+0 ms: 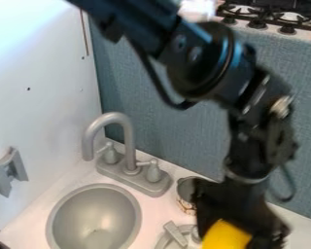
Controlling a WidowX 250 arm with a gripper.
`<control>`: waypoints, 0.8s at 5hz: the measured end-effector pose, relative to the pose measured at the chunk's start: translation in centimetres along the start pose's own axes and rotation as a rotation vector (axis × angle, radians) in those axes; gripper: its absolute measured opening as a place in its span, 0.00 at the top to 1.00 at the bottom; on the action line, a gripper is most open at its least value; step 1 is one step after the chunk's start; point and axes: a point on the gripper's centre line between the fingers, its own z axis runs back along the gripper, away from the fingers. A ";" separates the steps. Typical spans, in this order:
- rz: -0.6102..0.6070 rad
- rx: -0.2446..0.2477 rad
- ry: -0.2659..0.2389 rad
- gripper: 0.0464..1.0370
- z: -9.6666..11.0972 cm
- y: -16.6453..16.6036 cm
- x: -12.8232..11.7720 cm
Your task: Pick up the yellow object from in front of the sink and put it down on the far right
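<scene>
Your black arm (210, 73) comes down from the top edge, its claw (249, 229) hanging low at lower right. Left of the claw, you have the grey sink basin (96, 216); beyond that basin's near-claw side, up and left of the claw, the grey faucet (129, 168). The metal container (186, 192) sits just beside the claw. The yellow object (224, 236) is at the claw; you cannot tell whether it is pinched.

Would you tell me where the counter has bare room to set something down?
The counter looks bare between the sink basin and white wall, and narrowly between basin and metal container. It's crowded around the gripper, yellow object, container and grey handle.
</scene>
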 end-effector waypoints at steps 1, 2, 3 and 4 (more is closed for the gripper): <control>-0.013 -0.025 0.046 0.14 -1.8 -4.4 2.3; -0.034 -0.049 0.094 0.14 -4.7 -8.6 4.3; -0.025 -0.028 0.105 0.14 -7.4 -11.0 5.2; -0.021 0.019 0.122 0.14 -10.4 -11.2 5.4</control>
